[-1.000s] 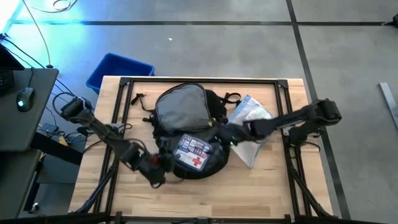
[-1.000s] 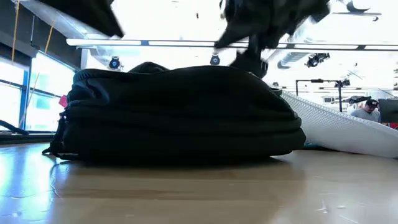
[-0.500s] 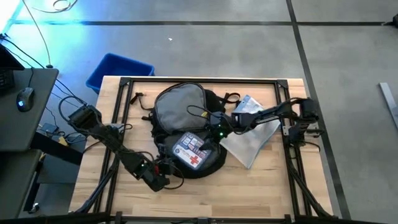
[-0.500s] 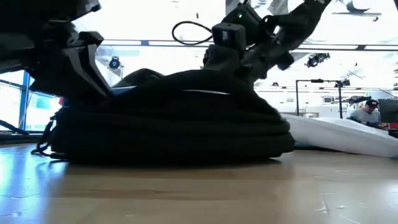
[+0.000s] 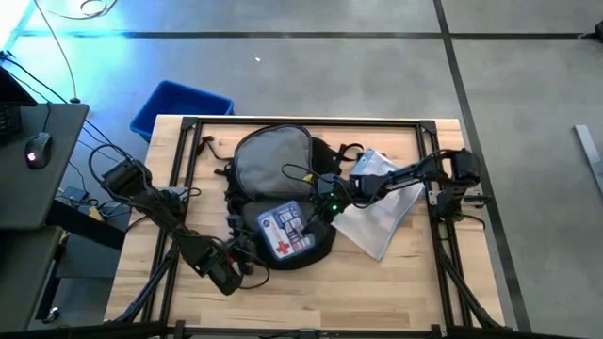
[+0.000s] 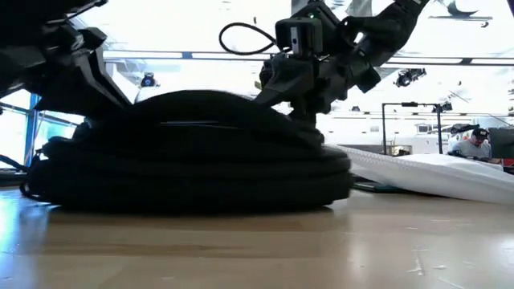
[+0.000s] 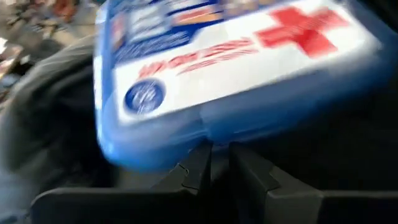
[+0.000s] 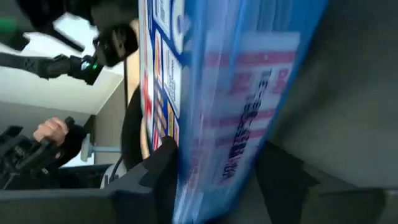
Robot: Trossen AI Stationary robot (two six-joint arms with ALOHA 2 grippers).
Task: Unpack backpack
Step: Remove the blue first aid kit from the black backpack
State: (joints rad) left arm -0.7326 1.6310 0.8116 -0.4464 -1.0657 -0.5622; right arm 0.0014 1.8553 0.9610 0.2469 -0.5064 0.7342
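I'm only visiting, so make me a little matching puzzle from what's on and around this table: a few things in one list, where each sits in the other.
Things:
1. first-aid box
2. backpack
3. blue bin
4. clear pouch

Places:
a. on the floor beyond the table's corner
b. on the table under the right arm
c. lying open mid-table
d. at the backpack's mouth, between the two grippers

Pairs: 1-d, 2-c, 3-a, 4-b

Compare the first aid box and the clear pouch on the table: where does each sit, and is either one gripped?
Place: the first aid box sits in the open backpack; the clear pouch lies flat on the table beside the backpack.
Look: the box is blue and rigid with a red cross label; the pouch is see-through and limp.
Contact: the right gripper straddles the box edge; nothing touches the pouch.
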